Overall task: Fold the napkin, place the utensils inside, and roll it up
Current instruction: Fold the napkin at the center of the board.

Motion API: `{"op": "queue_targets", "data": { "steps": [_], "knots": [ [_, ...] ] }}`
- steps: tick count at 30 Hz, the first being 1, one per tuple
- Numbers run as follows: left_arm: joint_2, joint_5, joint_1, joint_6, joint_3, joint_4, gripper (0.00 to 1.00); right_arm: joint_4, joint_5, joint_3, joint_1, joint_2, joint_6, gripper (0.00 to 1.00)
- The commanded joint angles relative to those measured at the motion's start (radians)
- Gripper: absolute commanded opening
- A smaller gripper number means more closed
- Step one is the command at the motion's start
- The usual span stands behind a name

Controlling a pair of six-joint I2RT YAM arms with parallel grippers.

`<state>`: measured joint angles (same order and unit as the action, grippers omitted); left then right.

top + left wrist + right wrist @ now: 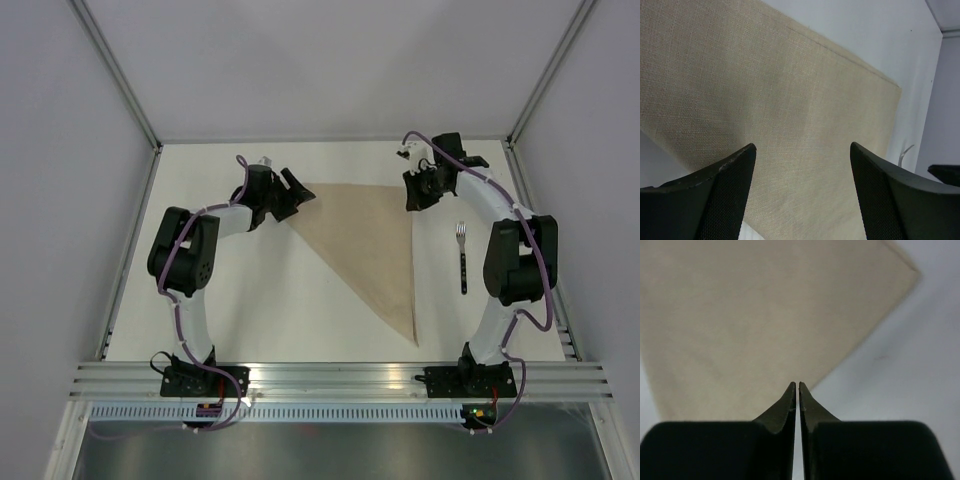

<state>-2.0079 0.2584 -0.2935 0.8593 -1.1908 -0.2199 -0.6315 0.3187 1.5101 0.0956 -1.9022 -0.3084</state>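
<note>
Pale walls close round a white bench (260, 320), and in the middle of the overhead view the napkin (370, 235) lies flat as a beige triangle, its long straight edge slanting down the left side and its point running down toward the lower centre. The fork (462, 255) lies just right of the cloth and apart from it, tines toward the top of the frame; no other cutlery shows. The left pincer (300, 192) sits at the triangle's upper-left corner with its fingers spread wide and nothing between them; its wrist view shows the weave of the napkin (765, 100) below the gap. The right pincer (418, 190) is at the upper-right corner, and its wrist view shows the tips pressed together (797, 385) with no cloth seen between them, over the edge of the napkin (740, 315). The first fold looks done, with the fork not yet placed. The thin fabric could drag or bunch if either arm brushes it while crossing, spoiling the fold. The fork is slim and lies flat on the bench, so a closing pincer may slip off it or skid it away.
</note>
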Motion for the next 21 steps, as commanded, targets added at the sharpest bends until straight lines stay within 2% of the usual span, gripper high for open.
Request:
{"op": "queue_targets", "data": {
  "steps": [1, 4, 8, 16, 21],
  "knots": [
    [-0.006, 0.021, 0.007, 0.060, -0.004, -0.061, 0.80, -0.189, 0.250, -0.022, 0.039, 0.048, -0.106, 0.10],
    [-0.023, 0.005, 0.007, 0.079, -0.013, -0.030, 0.80, -0.294, 0.367, -0.030, 0.064, -0.012, -0.174, 0.09],
    [-0.011, -0.027, 0.007, 0.084, -0.003, 0.013, 0.80, -0.361, 0.390, -0.059, 0.090, -0.084, -0.224, 0.06],
    [0.041, -0.090, 0.005, 0.076, 0.045, 0.065, 0.80, -0.189, 0.191, -0.244, 0.156, -0.029, -0.163, 0.04],
    [0.069, -0.113, 0.013, 0.075, 0.072, 0.088, 0.80, -0.130, 0.135, -0.318, 0.181, -0.029, -0.127, 0.03]
  ]
}}
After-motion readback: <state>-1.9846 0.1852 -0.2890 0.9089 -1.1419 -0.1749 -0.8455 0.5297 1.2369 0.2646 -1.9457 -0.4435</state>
